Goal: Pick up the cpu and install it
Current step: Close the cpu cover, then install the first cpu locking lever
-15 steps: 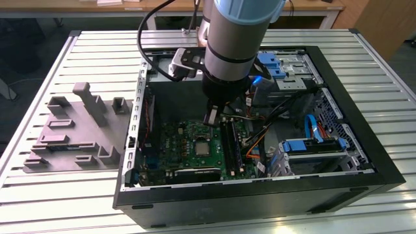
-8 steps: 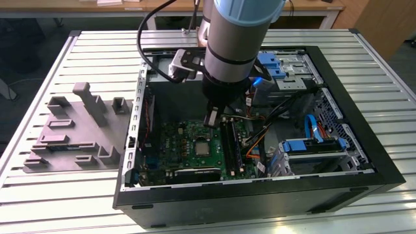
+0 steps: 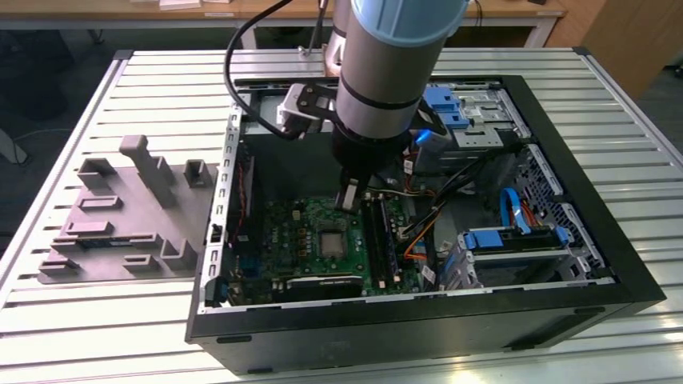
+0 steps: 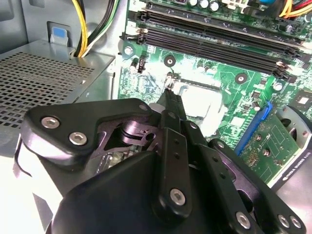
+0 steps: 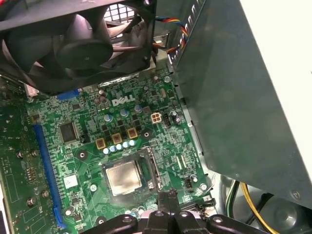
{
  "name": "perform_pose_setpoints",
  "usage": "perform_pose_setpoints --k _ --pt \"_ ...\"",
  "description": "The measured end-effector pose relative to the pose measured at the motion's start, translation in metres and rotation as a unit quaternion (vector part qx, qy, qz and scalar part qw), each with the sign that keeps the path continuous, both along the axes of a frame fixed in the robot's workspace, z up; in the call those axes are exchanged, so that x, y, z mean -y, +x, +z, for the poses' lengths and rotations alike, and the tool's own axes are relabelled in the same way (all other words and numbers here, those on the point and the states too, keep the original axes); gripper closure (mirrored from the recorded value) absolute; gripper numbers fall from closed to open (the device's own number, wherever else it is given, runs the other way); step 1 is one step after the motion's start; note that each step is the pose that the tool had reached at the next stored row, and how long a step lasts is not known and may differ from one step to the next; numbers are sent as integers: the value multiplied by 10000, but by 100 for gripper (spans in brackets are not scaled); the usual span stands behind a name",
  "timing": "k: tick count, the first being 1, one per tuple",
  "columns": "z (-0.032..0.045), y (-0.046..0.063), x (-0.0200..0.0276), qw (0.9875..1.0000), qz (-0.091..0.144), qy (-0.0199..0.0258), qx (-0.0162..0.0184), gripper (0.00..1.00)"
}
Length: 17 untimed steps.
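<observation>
Exterior view: slatted worktop (image 3: 107, 320) carrying an open black computer case (image 3: 427, 320) toward the exterior view's right edge, and a grey moulded fixture (image 3: 117, 224) near the left edge. Arm (image 3: 389, 64) reaching down into the case, fingers (image 3: 349, 194) low over the green motherboard (image 3: 288, 240). Cpu (image 3: 333, 242) lying flat in the middle of the board, just beside the fingers and apart from them.

Second wrist view: fingers (image 4: 173, 105) drawn together to a narrow tip, nothing between them. Cpu (image 4: 202, 105) beyond the tip, washed pale. Dark memory slots (image 4: 219, 44) past it; perforated metal panel (image 4: 44, 78) off the board.

First wrist view: cpu (image 5: 122, 178) seated in the metal-framed socket (image 5: 151, 170), silvery top up. Fingers (image 5: 168, 195) together, close by the socket's frame. Black fan (image 5: 83, 44) overhead. White lettering printed on the board; small white sticker too small to read.
</observation>
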State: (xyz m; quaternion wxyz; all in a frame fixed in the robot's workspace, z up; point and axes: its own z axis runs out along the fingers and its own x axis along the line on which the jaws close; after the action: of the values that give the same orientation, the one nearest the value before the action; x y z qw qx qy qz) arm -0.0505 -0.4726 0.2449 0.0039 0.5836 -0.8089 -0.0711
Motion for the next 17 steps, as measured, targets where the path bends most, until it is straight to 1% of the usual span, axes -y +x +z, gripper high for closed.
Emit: perform_pose_setpoints --k 2,7,9,17 --pt "0 0 14 10000 0 -1 0 89" --pt "0 -11 76 10000 2 -3 0 89" --pt "0 -16 93 10000 4 -3 0 89" --pt "0 -16 94 10000 10 -3 0 89"
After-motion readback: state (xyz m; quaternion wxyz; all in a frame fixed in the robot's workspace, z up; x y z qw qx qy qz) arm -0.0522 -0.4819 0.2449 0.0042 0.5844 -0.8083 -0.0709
